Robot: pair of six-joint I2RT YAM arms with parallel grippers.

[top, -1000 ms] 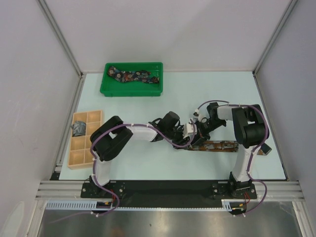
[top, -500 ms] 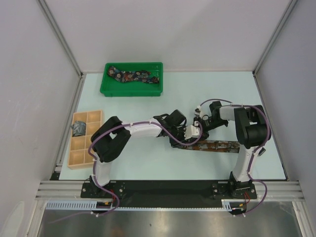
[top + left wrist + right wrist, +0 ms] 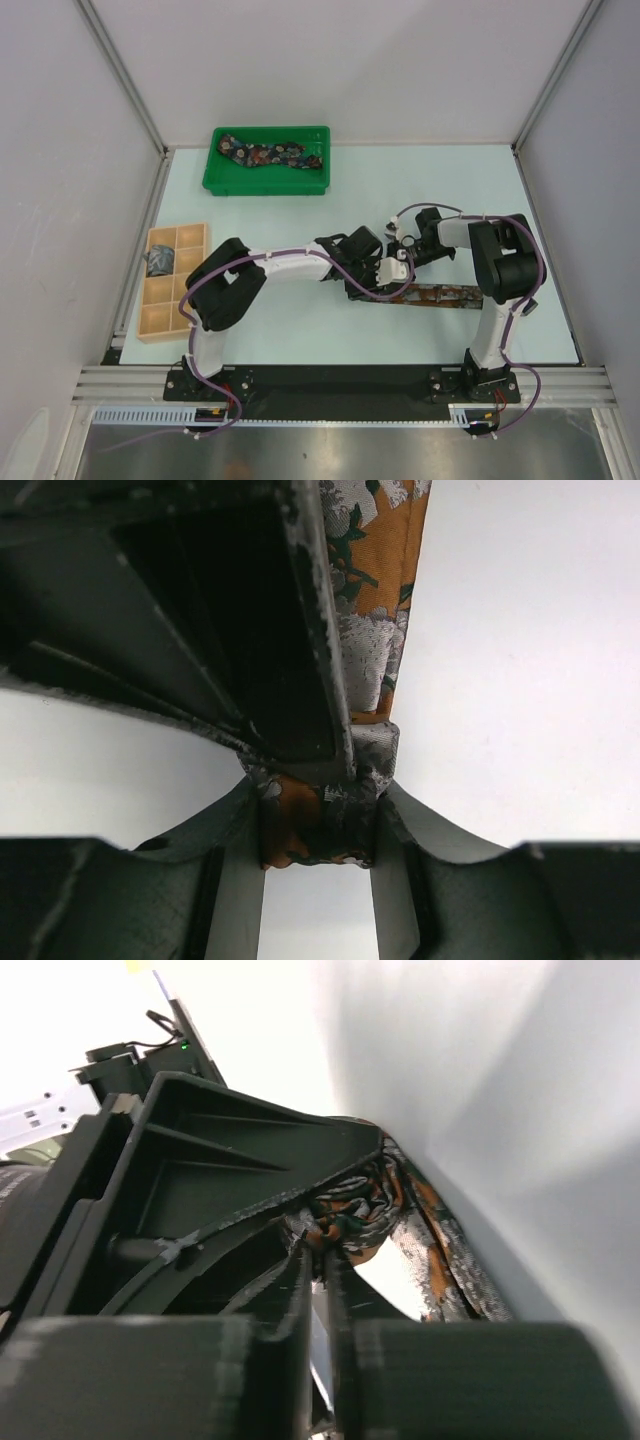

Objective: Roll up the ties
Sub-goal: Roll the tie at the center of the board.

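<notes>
The rust-brown tie (image 3: 445, 296) lies flat along the table's near right, its left end wound into a small roll. In the left wrist view that roll (image 3: 320, 825) sits between the fingers of my left gripper (image 3: 318, 830), which is shut on it, and the tie's flat length (image 3: 375, 630) runs away above it. My right gripper (image 3: 322, 1245) meets the roll from the other side, its fingers almost together and pinching a fold of the rust-brown tie (image 3: 365, 1205). From above, the left gripper (image 3: 385, 278) and right gripper (image 3: 405, 258) crowd together over the roll.
A green tray (image 3: 215, 178) at the back holds a dark navy floral tie (image 3: 275, 155). A tan wooden compartment box (image 3: 190, 240) stands at the left edge with a grey-blue rolled tie (image 3: 160, 261) in one cell. Frame posts and walls bound the table.
My right gripper let go, shifted slightly back and closed again on the roll's fabric. The left wrist turned and its fingers slid a little left with the roll.
</notes>
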